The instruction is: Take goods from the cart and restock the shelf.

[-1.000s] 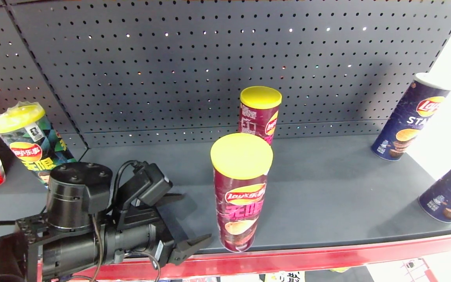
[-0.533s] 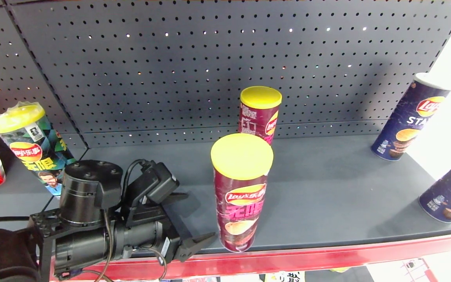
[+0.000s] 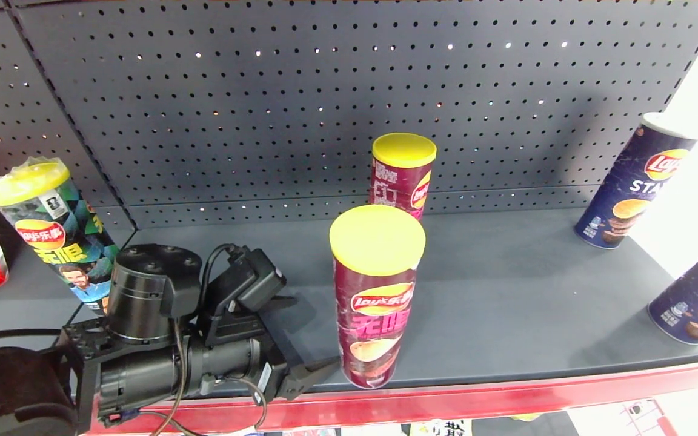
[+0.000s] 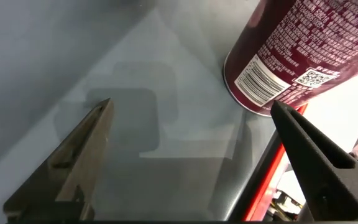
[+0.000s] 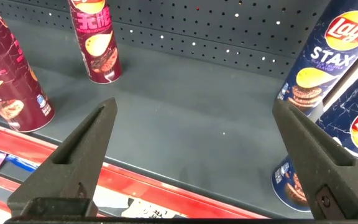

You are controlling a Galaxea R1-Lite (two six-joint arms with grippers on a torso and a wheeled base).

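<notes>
Two maroon cans [image 3: 375, 315] [image 3: 401, 181], two blue cans [image 3: 634, 188] [image 3: 691, 303], one green can [image 3: 58, 236], both end effectors [image 4: 191, 106] [image 5: 194, 102] released

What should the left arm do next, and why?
Probably ease the left end effector a little toward the front can so it straddles it: the can stands by the shelf's red edge, beside the open jaws, not yet between them.

We see a maroon cylindrical chip can with a yellow plastic lid [image 3: 375, 315] standing upright near the red front edge of the grey metal shelf [image 3: 506, 303].
</notes>
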